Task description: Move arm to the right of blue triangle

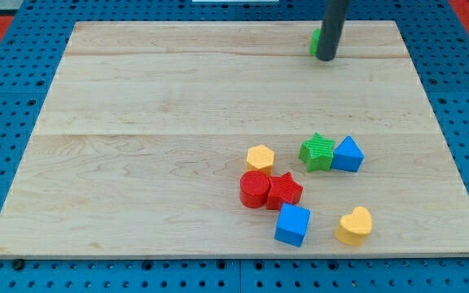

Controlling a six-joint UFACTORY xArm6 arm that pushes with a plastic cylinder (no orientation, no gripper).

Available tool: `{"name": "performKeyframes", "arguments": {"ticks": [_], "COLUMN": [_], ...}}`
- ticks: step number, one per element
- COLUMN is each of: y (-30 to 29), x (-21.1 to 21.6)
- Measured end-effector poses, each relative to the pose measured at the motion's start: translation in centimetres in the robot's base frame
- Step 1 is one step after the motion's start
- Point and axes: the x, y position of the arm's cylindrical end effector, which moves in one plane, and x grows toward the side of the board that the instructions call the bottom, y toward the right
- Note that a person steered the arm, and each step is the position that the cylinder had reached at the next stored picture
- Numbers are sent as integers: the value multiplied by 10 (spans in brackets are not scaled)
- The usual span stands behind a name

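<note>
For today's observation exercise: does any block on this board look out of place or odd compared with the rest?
One does. A green block sits alone near the view's top edge, mostly hidden behind my tip, so its shape cannot be told. The others cluster at lower right, including the blue triangle beside the green star. Nothing looks damaged or tipped.

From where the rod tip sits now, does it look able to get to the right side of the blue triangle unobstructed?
Probably yes. My tip is near the view's top beside a green block; bare wooden board lies between it and the blue triangle's right side.
</note>
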Motion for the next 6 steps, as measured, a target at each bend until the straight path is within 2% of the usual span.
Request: {"name": "performKeyframes", "arguments": {"ticks": [2,4,5,6], "y": [-9,-4,24,48], "x": [-36,31,76,100]}}
